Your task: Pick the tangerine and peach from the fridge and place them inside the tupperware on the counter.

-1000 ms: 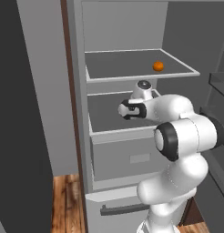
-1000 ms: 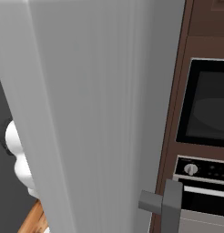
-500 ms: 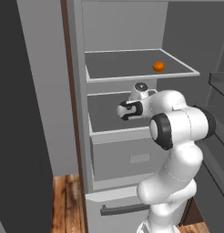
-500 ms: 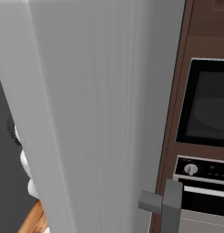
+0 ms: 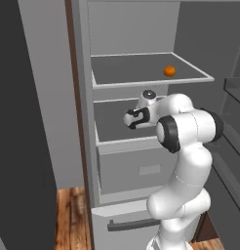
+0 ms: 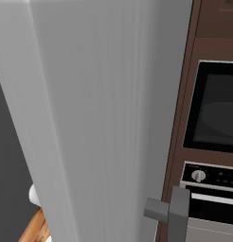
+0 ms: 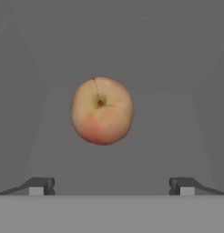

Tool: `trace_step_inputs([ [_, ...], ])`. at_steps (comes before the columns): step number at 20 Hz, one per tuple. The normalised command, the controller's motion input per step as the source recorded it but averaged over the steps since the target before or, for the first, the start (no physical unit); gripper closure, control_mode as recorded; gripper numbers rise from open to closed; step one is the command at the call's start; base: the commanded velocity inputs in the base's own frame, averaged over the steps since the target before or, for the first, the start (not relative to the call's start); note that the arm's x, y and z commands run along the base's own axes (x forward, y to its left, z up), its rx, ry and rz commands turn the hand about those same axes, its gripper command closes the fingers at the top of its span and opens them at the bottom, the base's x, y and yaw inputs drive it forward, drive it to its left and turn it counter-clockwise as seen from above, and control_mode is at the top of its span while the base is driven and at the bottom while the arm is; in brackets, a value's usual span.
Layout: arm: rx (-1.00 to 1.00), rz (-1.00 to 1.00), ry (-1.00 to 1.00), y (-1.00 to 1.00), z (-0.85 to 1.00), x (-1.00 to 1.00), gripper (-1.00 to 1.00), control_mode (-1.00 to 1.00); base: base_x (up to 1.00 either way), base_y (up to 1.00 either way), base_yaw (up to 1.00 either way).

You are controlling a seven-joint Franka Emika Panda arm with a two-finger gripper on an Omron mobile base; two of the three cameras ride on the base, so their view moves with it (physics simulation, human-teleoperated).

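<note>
Hand view: my fingers [image 7: 111,186] stand spread wide at the bottom of the frame, one tip low left and one low right, with nothing between them. Just past them, in the middle of the frame, lies the peach [image 7: 101,110], its stem dimple turned toward me, pinkish blush on its lower half and paler yellow above. It rests on a grey fridge shelf [image 7: 177,136] and I am not touching it; there is clear shelf between my tips and the fruit.

In the left base view, my hand [image 5: 136,118] reaches into the open fridge [image 5: 85,122] at the level of the middle shelf, near the centre of the frame. Farther back and higher, on the upper shelf at the upper right of the frame, sits the tangerine [image 5: 169,71], plain orange and well apart from my hand. In the right base view the open fridge door [image 6: 99,118] blocks most of the frame, with a built-in oven [image 6: 215,142] at the right edge.

As I judge it, the task has barely begun: both fruits are in the fridge and neither is held. The peach looks to be first. Left to do: close on it, carry it to the tupperware, then come back for the tangerine.
</note>
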Motion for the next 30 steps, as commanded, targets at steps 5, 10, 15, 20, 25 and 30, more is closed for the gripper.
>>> trace_step_inputs([
  [5, 0.0, 0.0, 0.0, 0.0, -0.11, 0.23, -1.0, -1.0, 0.0, 0.0, 0.0],
  [10, 0.0, 0.0, 0.0, 0.0, -0.12, 0.23, -1.0, -1.0, 0.0, 0.0, 0.0],
  [15, 0.0, 0.0, 0.0, 0.02, -0.12, 0.22, -1.0, -1.0, 0.0, 0.0, 0.0],
  [20, 0.0, 0.0, 0.0, 0.05, -0.13, 0.21, -1.0, -1.0, 0.0, 0.0, 0.0],
  [25, 0.0, 0.0, 0.0, 0.05, -0.14, 0.22, -1.0, -1.0, 0.0, 0.0, 0.0],
  [30, 0.0, 0.0, 0.0, 0.07, -0.2, 0.15, 1.0, -1.0, 0.0, 0.0, 0.0],
])
